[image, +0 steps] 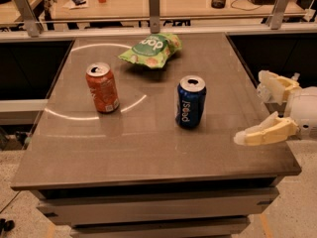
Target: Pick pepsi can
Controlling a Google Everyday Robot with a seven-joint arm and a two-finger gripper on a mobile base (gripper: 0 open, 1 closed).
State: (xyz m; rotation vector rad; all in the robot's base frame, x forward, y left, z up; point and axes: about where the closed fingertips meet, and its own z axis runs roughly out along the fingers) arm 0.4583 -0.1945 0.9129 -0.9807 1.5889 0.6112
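Observation:
The pepsi can (190,102) stands upright near the middle of the grey table (148,152), dark blue with white lettering and a silver top. My gripper (252,107) comes in from the right edge of the view, at can height, to the right of the can and apart from it. Its two cream fingers (265,133) are spread wide, one far and one near, with nothing between them.
An orange-red can (102,88) stands upright left of the pepsi can. A green chip bag (150,49) lies at the back of the table. A railing and a wooden counter with clutter run behind the table.

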